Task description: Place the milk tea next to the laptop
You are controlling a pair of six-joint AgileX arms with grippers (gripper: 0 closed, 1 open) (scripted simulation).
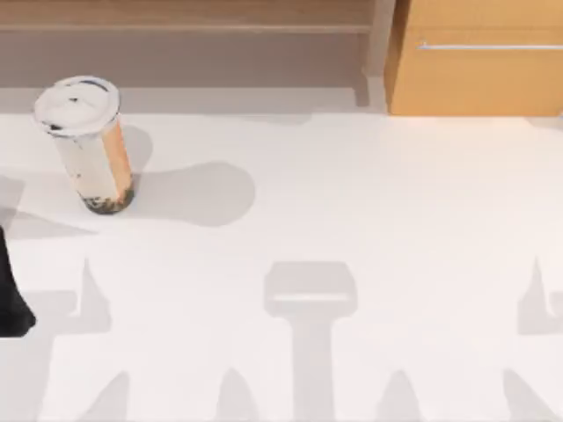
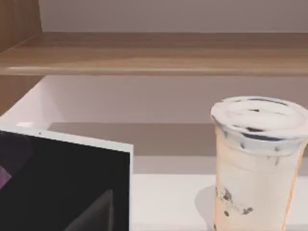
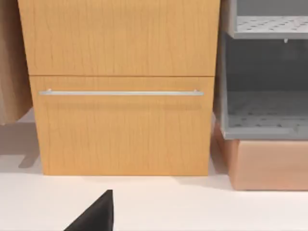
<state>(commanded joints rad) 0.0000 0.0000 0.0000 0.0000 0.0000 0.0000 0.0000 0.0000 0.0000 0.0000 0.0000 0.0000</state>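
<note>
Showing as a dark tip in the right wrist view, the right gripper [image 3: 96, 214] gives no way to tell its finger state. Far left on the white table [image 1: 369, 202] stands the upright, ungripped clear plastic milk tea cup with white domed lid [image 1: 92, 149], beside the dark-screened, white-edged laptop [image 2: 62, 185].

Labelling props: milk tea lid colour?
White, with dark marks, on the milk tea lid; clearest in the left wrist view.

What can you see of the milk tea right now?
The milk tea is a tall clear plastic cup of tan-orange milky drink, with dark pearls at the bottom and a white round lid on. It stands upright on the white table at its far left. Nothing grips it. In the left wrist view a laptop screen stands beside it, apart.
</note>
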